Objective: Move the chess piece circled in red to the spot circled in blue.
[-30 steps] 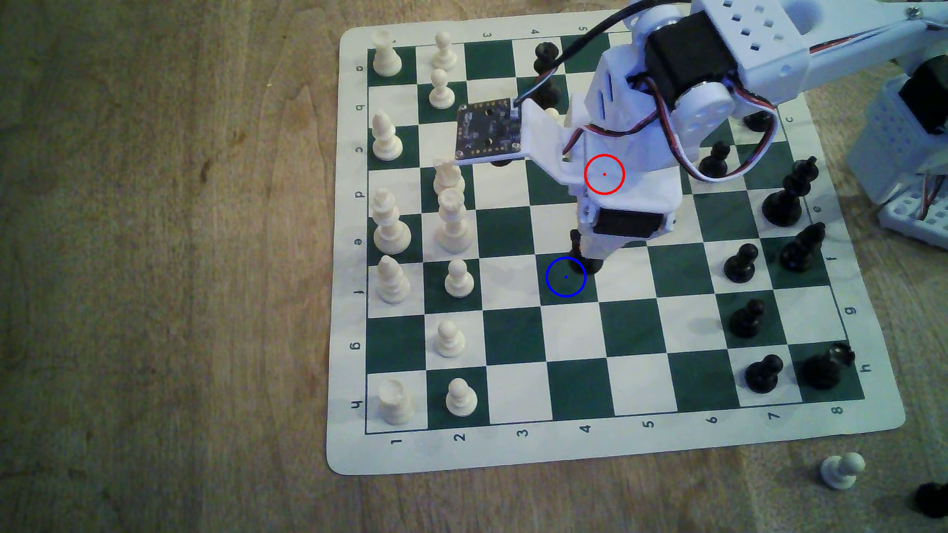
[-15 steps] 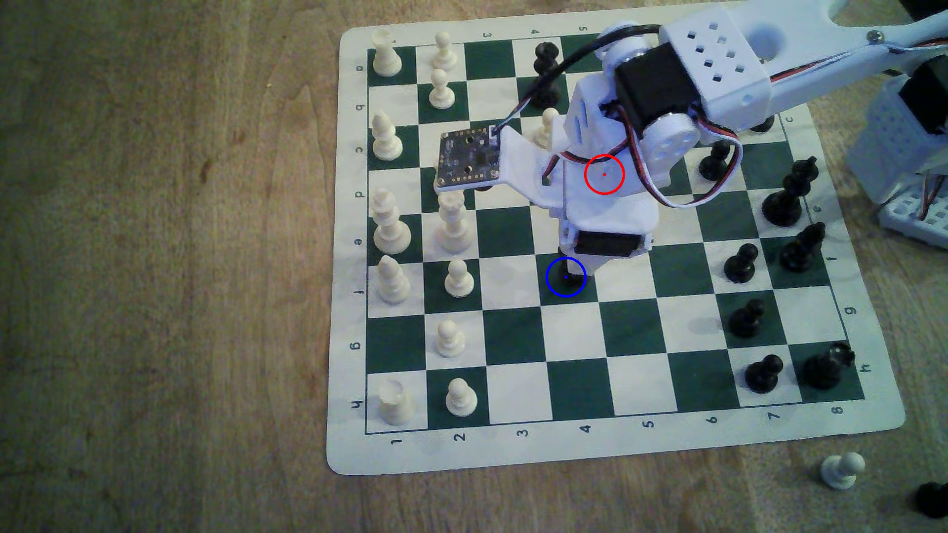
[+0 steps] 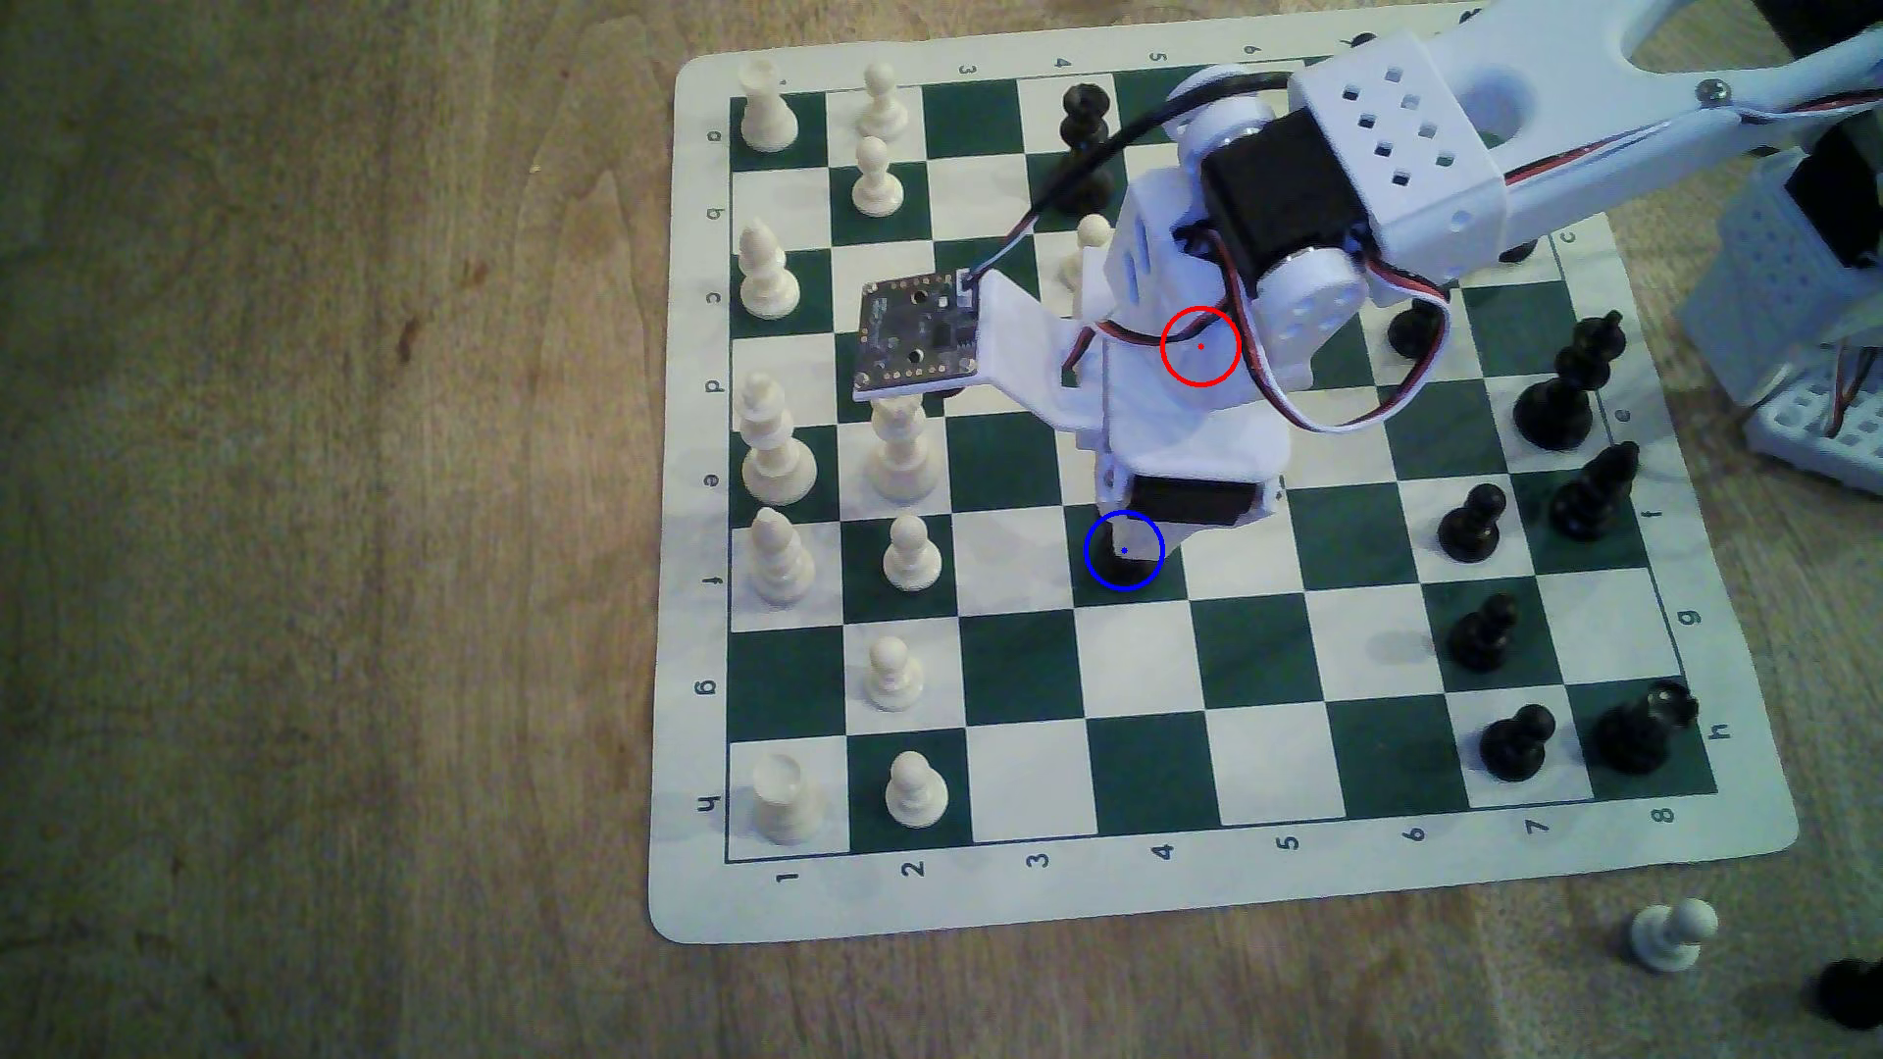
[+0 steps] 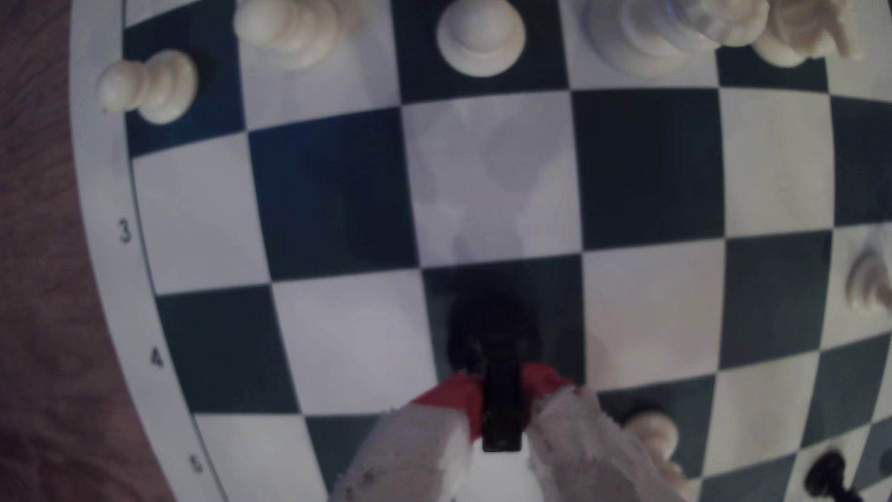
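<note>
The gripper [image 4: 502, 386] is clamping the chess piece [image 4: 492, 333] between its red-tipped fingers [image 4: 453, 396], base sitting over the spot [image 3: 1100, 586]; release is apparently remaining.

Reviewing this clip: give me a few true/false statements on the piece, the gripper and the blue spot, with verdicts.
1. The gripper is shut on the black piece. True.
2. The piece's base sits inside the blue ring. True.
3. The gripper's fingertips are blue. False: they are red.
4. The blue ring marks a white square. False: it is dark green.
5. A white pawn lies off the board. True.
</note>
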Tool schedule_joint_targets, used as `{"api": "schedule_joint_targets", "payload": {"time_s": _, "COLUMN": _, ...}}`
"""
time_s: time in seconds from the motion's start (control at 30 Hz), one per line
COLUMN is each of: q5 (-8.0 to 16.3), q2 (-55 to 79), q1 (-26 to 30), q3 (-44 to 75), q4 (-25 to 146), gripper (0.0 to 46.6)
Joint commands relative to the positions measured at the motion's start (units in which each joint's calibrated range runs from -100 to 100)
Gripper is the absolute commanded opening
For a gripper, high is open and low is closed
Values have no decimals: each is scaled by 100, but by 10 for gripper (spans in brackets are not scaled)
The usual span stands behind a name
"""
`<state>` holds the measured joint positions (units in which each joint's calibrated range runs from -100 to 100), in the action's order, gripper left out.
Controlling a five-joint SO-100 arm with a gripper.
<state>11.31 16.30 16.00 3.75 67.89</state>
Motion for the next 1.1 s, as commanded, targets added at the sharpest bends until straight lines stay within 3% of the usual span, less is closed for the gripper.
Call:
{"api": "schedule_joint_targets", "payload": {"time_s": 0.0, "q5": 20, "q2": -93, "q1": 38, "q3": 459, "q4": -48, "gripper": 17}}
{"api": "schedule_joint_targets", "payload": {"time_s": 0.2, "q5": 20, "q2": -85, "q1": 31, "q3": 405, "q4": -57, "gripper": 36}}
{"api": "schedule_joint_targets", "payload": {"time_s": 0.43, "q5": -20, "q2": -153, "q1": 7, "q3": 142, "q4": -32, "gripper": 147}}
{"api": "schedule_joint_targets", "payload": {"time_s": 0.73, "q5": -68, "q2": -382, "q1": -32, "q3": -194, "q4": -16, "gripper": 149}}
{"api": "schedule_joint_targets", "payload": {"time_s": 0.83, "q5": -78, "q2": -356, "q1": -16, "q3": -212, "q4": -16, "gripper": 117}}
{"api": "schedule_joint_targets", "payload": {"time_s": 1.07, "q5": -68, "q2": -356, "q1": -32, "q3": -212, "q4": -73, "gripper": 140}}
